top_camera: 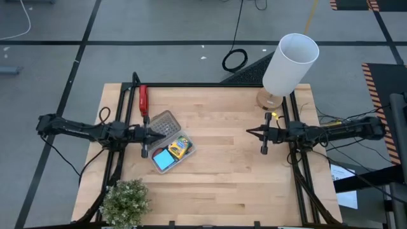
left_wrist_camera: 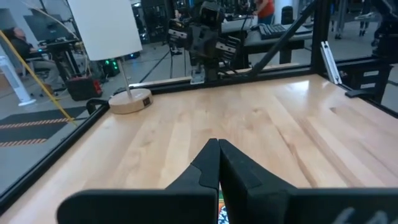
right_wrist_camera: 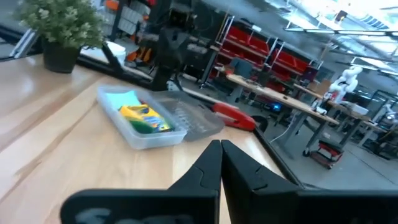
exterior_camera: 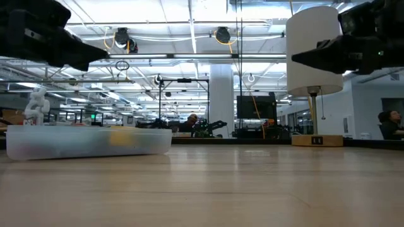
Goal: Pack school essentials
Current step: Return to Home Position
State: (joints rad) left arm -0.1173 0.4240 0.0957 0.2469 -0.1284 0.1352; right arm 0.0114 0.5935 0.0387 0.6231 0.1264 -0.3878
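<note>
Wooden table: clear case holds crayon box, notepad. Left gripper above it, right gripper apart; fingers closed, empty.

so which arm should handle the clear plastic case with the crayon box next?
Probably left. The left gripper sits shut right beside the clear plastic case holding the yellow-green crayon box; the right gripper, also shut, waits across the table.

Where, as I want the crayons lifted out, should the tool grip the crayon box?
Grip the crayon box across its narrow width, near mid-length, coming straight down from above. It lies flat inside the clear case, whose walls block a sideways approach, with the blue notepad close beside it.
</note>
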